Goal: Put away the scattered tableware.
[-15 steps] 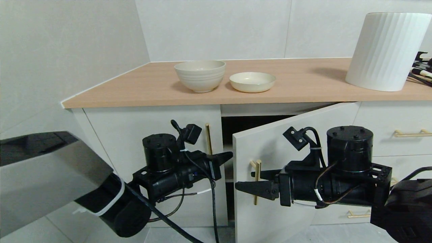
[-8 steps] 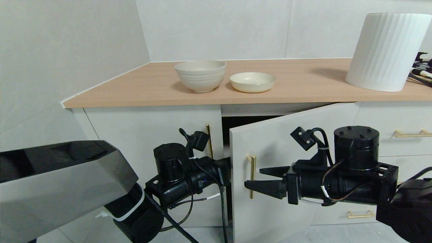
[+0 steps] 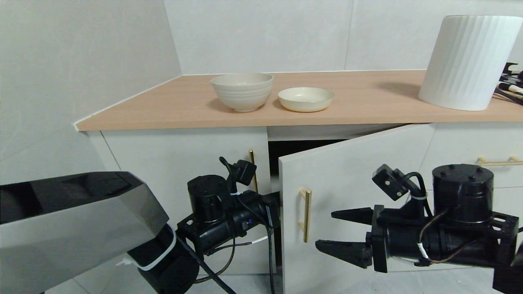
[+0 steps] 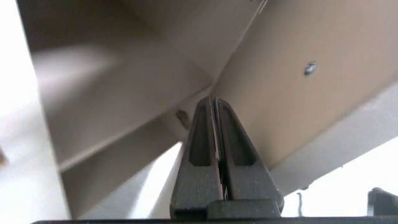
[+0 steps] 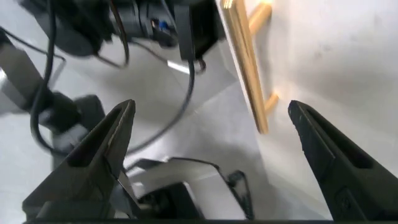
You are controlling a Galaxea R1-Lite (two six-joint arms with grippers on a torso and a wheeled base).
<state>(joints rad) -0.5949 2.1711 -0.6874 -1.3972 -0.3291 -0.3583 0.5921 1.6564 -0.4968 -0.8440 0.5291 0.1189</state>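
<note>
1. The bowl, pale and ribbed, stands upright on the wooden table, toward the 11 o'clock part of the head view.
2. The dish, shallow and cream, rests on the same table just beside the bowl, at the bowl's 3 o'clock. The two stand apart.
3. A tall white ribbed container stands well apart from the dish, at its 2 o'clock. Some dark-handled items lie at the container's 3 o'clock; what they are cannot be told.
4. Below the table, the cupboard door stands partly open, its free edge swung toward the camera. It leaves a dark gap at the dish's 6 o'clock.
5. A gold handle runs upright near the free edge of that door.
6. The left hand has its fingers pressed together with nothing between them. Its tip points into the gap at the door's free edge, at the gold handle's 9 o'clock. Whether it touches the door cannot be told.
7. The right hand is spread wide and holds nothing. It lies near the gold handle, at the handle's 4 o'clock, clear of it. In the right wrist view the handle sits beyond the two parted fingers.
</note>
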